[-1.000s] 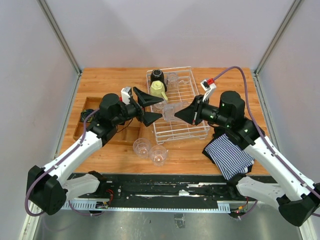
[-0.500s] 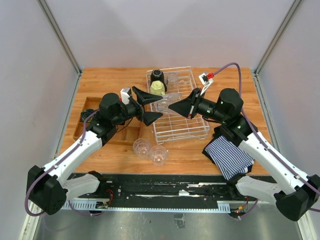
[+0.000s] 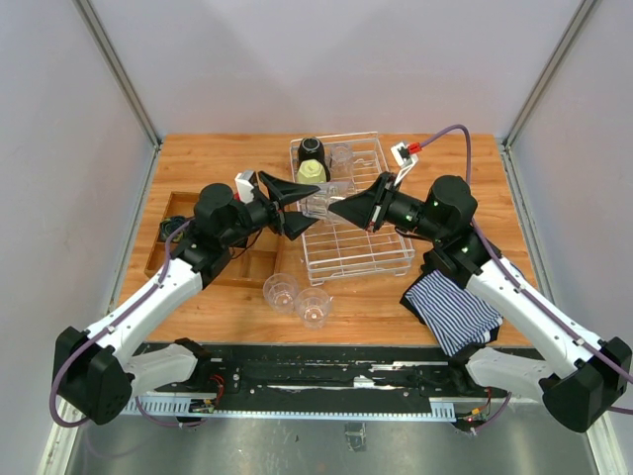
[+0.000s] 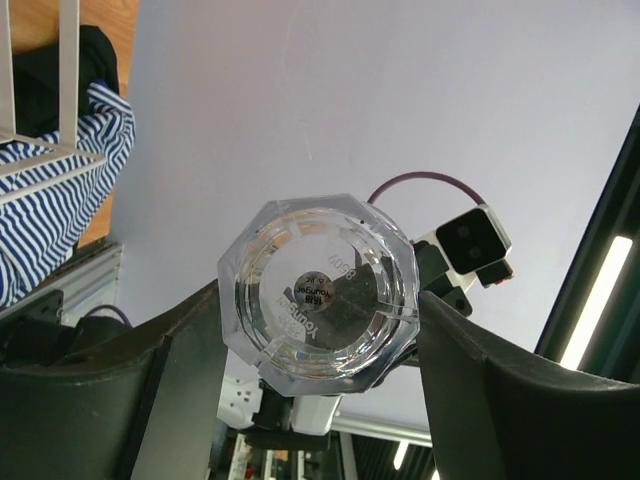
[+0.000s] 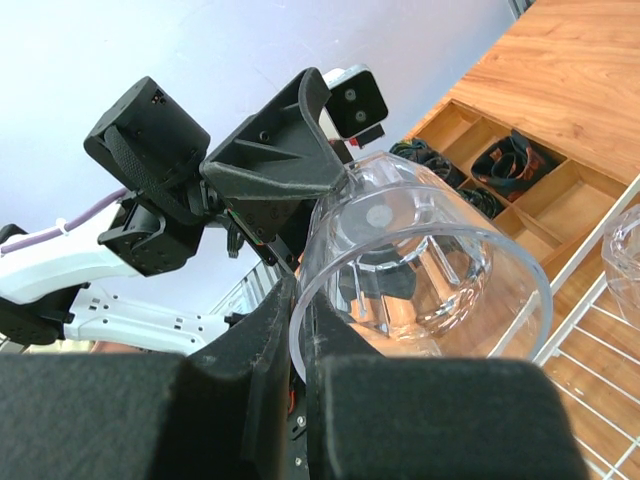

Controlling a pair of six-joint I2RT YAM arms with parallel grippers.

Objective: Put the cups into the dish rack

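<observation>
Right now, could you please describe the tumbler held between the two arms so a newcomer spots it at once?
Find the white wire dish rack at the far middle of the table. Above its left edge the clear tumbler hangs sideways in the air, rim pinched by the right gripper, base flanked by the left gripper; the other loose tumblers stand on the table.

The wooden table [image 3: 218,158] bears a wire dish rack [image 3: 361,255], a compartment tray [image 3: 155,247], two clear tumblers [image 3: 281,291] [image 3: 315,306] and a striped cloth [image 3: 453,307].
</observation>
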